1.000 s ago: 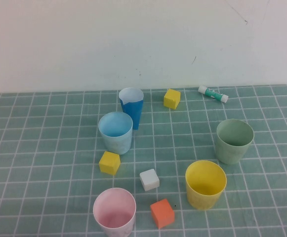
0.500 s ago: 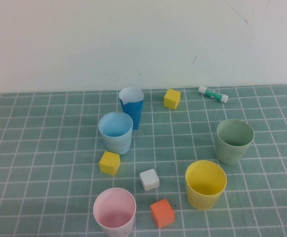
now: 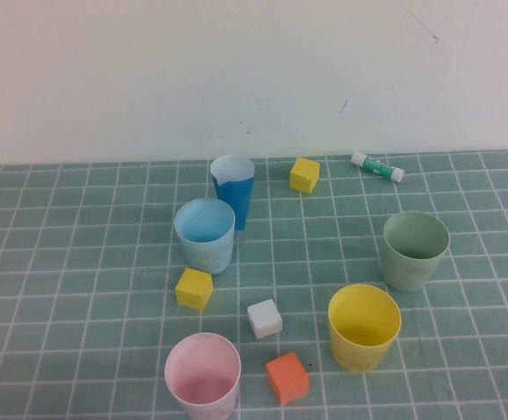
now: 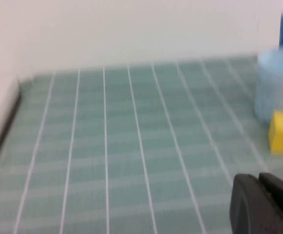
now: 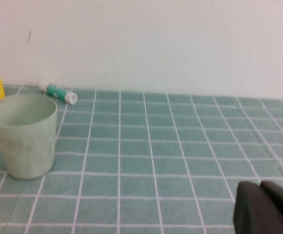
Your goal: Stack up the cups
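No cup has moved over the last second: all five cups sit where they were, upright and apart, so stacking has not begun and you have all of it ahead. The pink cup is nearest you at front left, the light blue cup is behind it, just in front of the dark blue cup, the yellow cup is at front right, and the sage green cup is behind that on the right. Yellow cube, white cube and orange cube lie between the cups, another yellow cube and a glue stick are near the wall. Neither arm shows in the high view; left gripper is well above the checked cloth with jaws together, holding nothing, light blue cup ahead of it. Right gripper is likewise closed and empty, green cup well ahead of it. Both are on the move, so expect a first reach next
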You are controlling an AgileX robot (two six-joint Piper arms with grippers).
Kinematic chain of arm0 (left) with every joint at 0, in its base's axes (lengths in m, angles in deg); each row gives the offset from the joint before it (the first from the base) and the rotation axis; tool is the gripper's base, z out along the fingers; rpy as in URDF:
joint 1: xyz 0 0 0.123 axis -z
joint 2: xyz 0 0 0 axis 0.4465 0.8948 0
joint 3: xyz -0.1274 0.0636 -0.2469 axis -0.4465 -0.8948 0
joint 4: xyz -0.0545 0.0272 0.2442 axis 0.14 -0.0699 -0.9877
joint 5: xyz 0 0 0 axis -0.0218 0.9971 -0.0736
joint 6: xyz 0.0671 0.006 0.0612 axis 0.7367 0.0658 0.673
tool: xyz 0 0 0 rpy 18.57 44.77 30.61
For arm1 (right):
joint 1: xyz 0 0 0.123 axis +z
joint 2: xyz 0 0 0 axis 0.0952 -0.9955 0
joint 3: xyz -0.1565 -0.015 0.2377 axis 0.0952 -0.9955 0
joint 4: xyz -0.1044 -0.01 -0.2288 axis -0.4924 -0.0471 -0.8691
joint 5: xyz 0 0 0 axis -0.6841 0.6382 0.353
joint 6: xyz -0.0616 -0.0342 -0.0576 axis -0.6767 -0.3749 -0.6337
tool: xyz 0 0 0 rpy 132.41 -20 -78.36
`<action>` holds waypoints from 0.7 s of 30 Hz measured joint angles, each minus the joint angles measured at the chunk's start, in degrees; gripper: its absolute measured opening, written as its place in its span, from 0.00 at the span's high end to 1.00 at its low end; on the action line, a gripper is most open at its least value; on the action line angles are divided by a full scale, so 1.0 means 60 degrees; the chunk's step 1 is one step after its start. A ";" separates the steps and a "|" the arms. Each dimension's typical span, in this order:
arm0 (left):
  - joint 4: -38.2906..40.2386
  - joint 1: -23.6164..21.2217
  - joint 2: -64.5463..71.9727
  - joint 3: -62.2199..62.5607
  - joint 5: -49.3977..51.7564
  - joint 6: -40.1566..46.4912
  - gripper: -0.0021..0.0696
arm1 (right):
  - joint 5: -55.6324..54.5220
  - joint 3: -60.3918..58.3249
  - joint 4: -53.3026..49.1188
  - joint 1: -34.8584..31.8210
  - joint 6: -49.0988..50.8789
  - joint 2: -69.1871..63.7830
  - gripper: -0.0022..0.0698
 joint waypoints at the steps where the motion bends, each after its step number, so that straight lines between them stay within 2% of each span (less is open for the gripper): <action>1: 0.0000 0.0000 0.0000 0.0000 -0.0257 0.0000 0.97 | -0.0202 0.0000 0.0000 0.0000 0.0000 0.0000 0.97; 9: -0.0037 0.0000 0.0000 0.0000 -0.3751 0.0000 0.97 | -0.2622 0.0000 -0.0742 0.0000 -0.0090 0.0000 0.97; 13: -0.0037 0.0000 0.0000 0.0000 -0.4871 0.0000 0.97 | -0.3793 0.0000 -0.0785 0.0000 -0.0069 0.0000 0.97; 16: -0.0037 0.0000 0.0000 0.0000 -0.5298 -0.0047 0.97 | -0.3762 0.0000 -0.0785 0.0000 -0.0156 0.0000 0.97; 21: -0.0022 0.0000 0.0000 0.0000 -0.5635 -0.1689 0.97 | -0.3297 0.0000 -0.0911 0.0000 0.0318 0.0000 0.97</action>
